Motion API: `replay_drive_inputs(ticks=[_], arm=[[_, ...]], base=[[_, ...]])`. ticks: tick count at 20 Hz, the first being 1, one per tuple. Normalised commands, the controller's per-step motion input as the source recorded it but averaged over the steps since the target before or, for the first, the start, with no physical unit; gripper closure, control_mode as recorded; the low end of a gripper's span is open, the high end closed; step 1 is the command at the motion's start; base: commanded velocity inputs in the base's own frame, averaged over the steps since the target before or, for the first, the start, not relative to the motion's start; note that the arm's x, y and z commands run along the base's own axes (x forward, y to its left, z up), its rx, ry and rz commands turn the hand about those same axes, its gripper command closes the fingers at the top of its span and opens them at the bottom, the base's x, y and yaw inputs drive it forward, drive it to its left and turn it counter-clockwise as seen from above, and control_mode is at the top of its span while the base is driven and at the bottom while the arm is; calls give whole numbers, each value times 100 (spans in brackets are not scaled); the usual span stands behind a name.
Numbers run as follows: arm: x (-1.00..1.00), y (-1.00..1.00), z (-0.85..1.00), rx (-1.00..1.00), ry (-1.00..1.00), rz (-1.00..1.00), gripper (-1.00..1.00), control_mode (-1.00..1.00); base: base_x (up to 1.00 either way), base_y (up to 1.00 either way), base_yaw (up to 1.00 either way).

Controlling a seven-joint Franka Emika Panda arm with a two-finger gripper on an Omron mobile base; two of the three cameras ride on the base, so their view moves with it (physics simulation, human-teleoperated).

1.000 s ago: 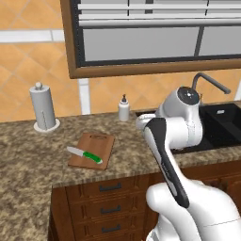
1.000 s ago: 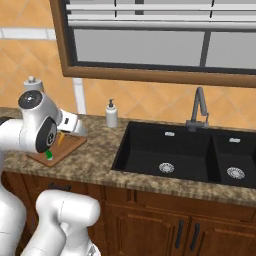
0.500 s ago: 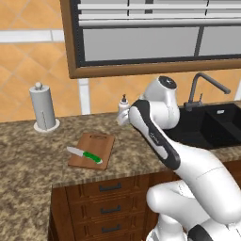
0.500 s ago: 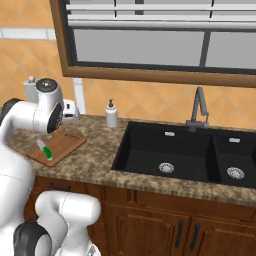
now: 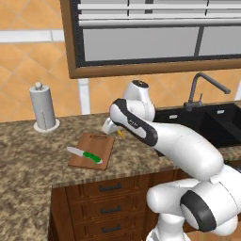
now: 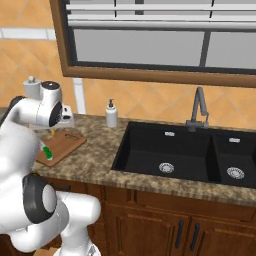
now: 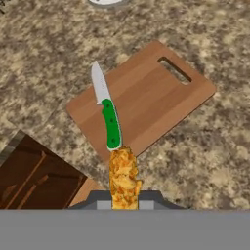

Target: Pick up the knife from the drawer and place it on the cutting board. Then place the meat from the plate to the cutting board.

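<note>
The reddish-brown cutting board (image 5: 92, 148) lies on the granite counter, and the green-handled knife (image 5: 85, 154) rests on its left part. My gripper (image 5: 117, 131) hangs just above the board's far right corner, shut on the meat (image 5: 121, 134), a small orange-yellow strip. In the hand view the meat (image 7: 123, 177) sticks out from my gripper (image 7: 124, 199) toward the knife (image 7: 108, 116) on the board (image 7: 151, 95). From the right the board (image 6: 64, 144) and the knife (image 6: 47, 152) show beside my arm. The plate is hidden.
A paper towel holder (image 5: 43, 108) stands at the back left. A soap dispenser (image 6: 111, 114), the black sink (image 6: 175, 152) and its faucet (image 6: 198, 107) lie to the right. A closed brown drawer (image 7: 34, 180) sits below the counter edge in front of the board.
My arm has swung left from beside the sink to the cutting board's far corner, carrying the meat. Board and knife have not moved.
</note>
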Motion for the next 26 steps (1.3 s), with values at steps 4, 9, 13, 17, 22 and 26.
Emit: replay_drive_inputs(ticks=[4,9,13,17,22,26], arm=[[32,27,-67,0,19,7,100,-100],[6,37,-55,-2,8,8,100,-100],[6,6,-26,0,0,0,100,-100],[29,0,-30,-1,1,0,100,-100],[35,4,-32,-6,1,0,100,-100],[33,23,-24,-9,0,0,100,-100]], base=[[0,0,0],[0,0,0],[0,0,0],[0,0,0],[0,0,0],[0,0,0]])
